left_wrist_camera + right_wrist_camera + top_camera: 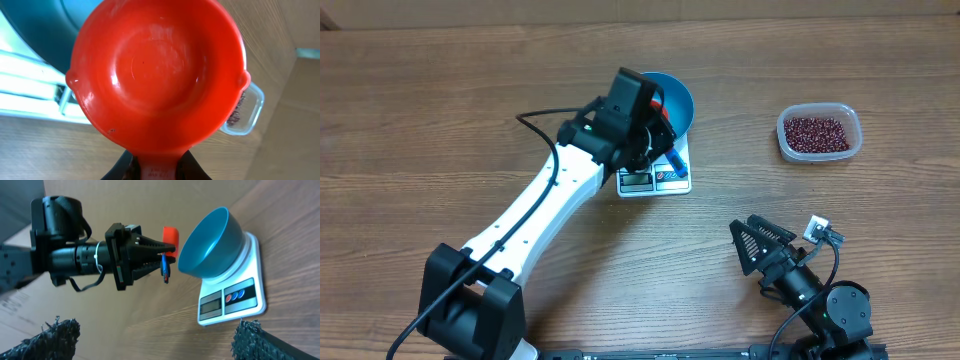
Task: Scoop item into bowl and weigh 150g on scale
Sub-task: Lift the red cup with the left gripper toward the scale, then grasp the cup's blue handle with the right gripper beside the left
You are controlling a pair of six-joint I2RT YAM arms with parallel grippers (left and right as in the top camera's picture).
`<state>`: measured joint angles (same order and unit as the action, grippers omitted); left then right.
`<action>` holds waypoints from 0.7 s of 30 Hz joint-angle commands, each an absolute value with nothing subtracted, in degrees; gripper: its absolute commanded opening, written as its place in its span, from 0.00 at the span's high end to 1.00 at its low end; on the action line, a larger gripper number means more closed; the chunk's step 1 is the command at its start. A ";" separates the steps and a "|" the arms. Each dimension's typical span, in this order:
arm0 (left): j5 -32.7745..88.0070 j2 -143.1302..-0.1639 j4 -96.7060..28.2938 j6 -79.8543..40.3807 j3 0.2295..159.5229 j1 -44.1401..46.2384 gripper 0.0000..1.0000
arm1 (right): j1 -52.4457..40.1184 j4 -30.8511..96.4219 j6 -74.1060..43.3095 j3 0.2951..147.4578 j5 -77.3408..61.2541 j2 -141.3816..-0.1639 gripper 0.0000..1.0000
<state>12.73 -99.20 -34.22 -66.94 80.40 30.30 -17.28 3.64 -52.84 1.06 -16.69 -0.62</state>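
Note:
The teal bowl (678, 100) stands on the white scale (654, 180), display side toward me. The beans (817, 132) lie in a clear tub (819, 133) at the right. My left gripper (655, 125) is over the bowl's near rim, shut on the handle of a red scoop (157, 70). The scoop's cup is empty and fills the left wrist view, with the bowl (45, 30) behind it. My right gripper (765, 245) rests open near the front edge. Its view shows the scoop (171, 235) beside the bowl (212, 242) and the scale (235, 297).
The left arm (535, 215) stretches diagonally from the front left to the scale. The tub (245, 112) of beans shows past the scoop's right edge in the left wrist view. Bare wooden table lies between the scale and the tub.

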 commanded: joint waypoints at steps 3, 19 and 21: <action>16.64 -99.53 -34.04 -77.67 81.80 31.99 0.95 | -17.02 3.11 -57.95 0.45 -18.09 -0.16 0.00; 25.17 -99.53 -34.09 -79.99 81.80 32.34 0.96 | -17.02 -0.38 -51.53 1.06 -18.09 -0.45 0.00; 25.17 -99.53 -34.04 -80.16 81.80 32.34 0.96 | -17.02 -0.32 -49.45 1.69 -18.09 -1.50 0.00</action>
<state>23.97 -99.20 -34.22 -78.98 80.40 31.90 -17.28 0.01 -52.62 1.06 -17.82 -0.64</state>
